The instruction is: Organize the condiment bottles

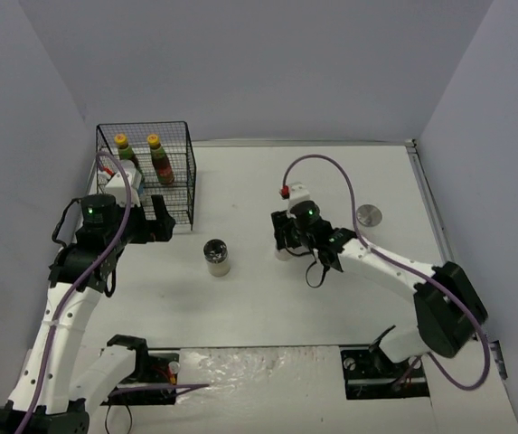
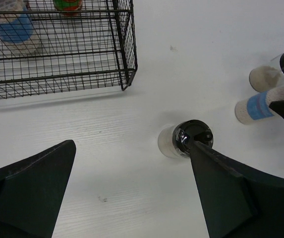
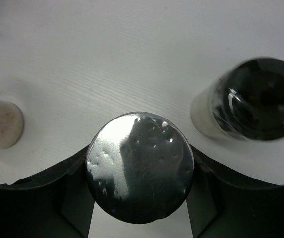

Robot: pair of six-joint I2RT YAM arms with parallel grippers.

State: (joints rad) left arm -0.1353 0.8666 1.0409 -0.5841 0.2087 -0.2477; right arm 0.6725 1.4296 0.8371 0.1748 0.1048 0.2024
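The right gripper [image 3: 140,171] clamps a silver-lidded jar [image 3: 139,163] between its jaws. The left gripper [image 2: 132,146] gapes wide and empty, a black-lidded jar [image 2: 186,139] near one fingertip.

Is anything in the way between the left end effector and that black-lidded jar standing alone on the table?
Nothing visible does. Only bare table lies between the open left end effector and the black-lidded jar just ahead of it. The wire rack stands off to the side, clear of that path.
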